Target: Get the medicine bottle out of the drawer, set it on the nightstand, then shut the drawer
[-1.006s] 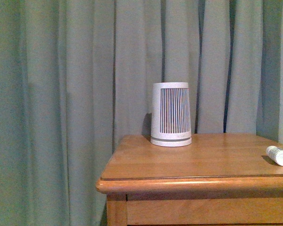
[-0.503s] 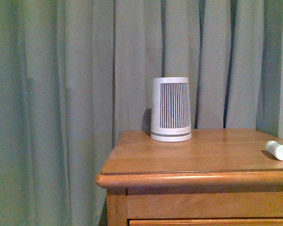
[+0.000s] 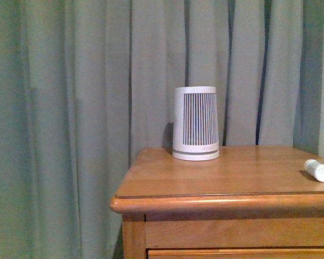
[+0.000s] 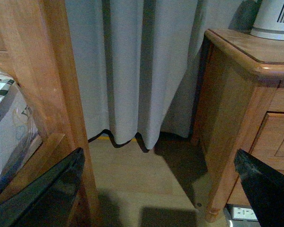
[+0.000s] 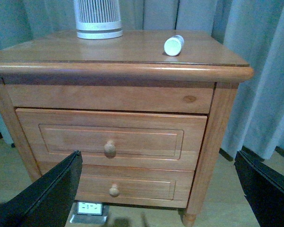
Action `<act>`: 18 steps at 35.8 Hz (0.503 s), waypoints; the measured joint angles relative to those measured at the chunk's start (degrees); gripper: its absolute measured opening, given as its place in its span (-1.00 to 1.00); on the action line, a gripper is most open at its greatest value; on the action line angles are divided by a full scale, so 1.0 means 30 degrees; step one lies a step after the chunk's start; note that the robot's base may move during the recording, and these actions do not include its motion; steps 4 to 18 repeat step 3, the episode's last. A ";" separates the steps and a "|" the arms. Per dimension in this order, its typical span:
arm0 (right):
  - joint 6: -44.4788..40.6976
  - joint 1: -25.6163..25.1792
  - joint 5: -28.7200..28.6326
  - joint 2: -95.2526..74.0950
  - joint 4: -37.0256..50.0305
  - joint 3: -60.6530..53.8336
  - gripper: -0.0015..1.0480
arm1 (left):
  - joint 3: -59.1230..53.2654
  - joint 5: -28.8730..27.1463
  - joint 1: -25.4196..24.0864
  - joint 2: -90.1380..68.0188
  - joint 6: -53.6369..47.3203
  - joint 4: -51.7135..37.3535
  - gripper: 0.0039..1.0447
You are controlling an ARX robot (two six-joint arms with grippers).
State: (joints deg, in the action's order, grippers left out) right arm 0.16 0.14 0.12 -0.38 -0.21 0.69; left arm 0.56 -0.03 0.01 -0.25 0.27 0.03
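Right wrist view: the nightstand (image 5: 132, 71) seen from the front, its upper drawer (image 5: 111, 141) pushed in almost level with the frame, round knob at its middle, lower drawer (image 5: 114, 188) beneath. The medicine bottle (image 5: 173, 45) lies on its side on the glossy top, toward the right edge, well apart from the white slatted cone (image 5: 97, 18) standing upright at the rear. The right claw (image 5: 156, 189) is spread wide, one dark finger at each lower corner of the picture, holding nothing. Front view: the bottle (image 3: 319, 170) rests near the right edge of the frame, the cone (image 3: 195, 131) before a grey-green curtain (image 3: 70, 108). Left wrist view: the left claw (image 4: 156, 189) is likewise spread apart and empty, facing the curtain and the floor (image 4: 132, 175) between a wooden bed frame (image 4: 61, 94) and the nightstand's side.
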 joint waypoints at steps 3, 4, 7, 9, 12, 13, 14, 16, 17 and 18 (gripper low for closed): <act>0.0000 0.0000 0.0000 0.0000 0.0000 0.0000 0.87 | 0.0000 0.0000 0.0000 0.0000 0.0000 0.0000 0.88; 0.0000 0.0000 0.0000 0.0000 0.0000 0.0000 0.87 | 0.0000 0.0000 0.0000 0.0000 0.0000 0.0000 0.88; 0.0000 0.0000 0.0000 0.0000 0.0000 0.0000 0.87 | 0.0000 0.0000 0.0000 0.0000 0.0000 0.0000 0.88; 0.0000 0.0000 0.0000 0.0000 0.0000 0.0000 0.87 | 0.0000 0.0000 0.0000 0.0000 0.0000 0.0000 0.88; 0.0000 0.0000 0.0000 0.0000 0.0000 0.0000 0.87 | 0.0000 0.0000 0.0000 0.0000 0.0000 0.0000 0.88; 0.0000 0.0000 0.0000 0.0000 0.0000 0.0000 0.87 | 0.0000 0.0000 0.0000 0.0000 0.0000 0.0000 0.88; 0.0000 0.0000 0.0000 0.0000 0.0000 0.0000 0.87 | 0.0000 0.0000 0.0000 0.0000 0.0000 0.0000 0.88; 0.0000 0.0000 0.0000 0.0000 0.0000 0.0000 0.87 | 0.0000 0.0000 0.0000 0.0000 0.0000 0.0000 0.88; 0.0000 0.0000 0.0000 0.0000 0.0000 0.0000 0.87 | 0.0000 0.0000 0.0000 0.0000 0.0000 0.0000 0.88; 0.0000 0.0000 0.0000 0.0000 0.0000 0.0000 0.87 | 0.0000 0.0000 0.0000 0.0000 0.0000 0.0000 0.88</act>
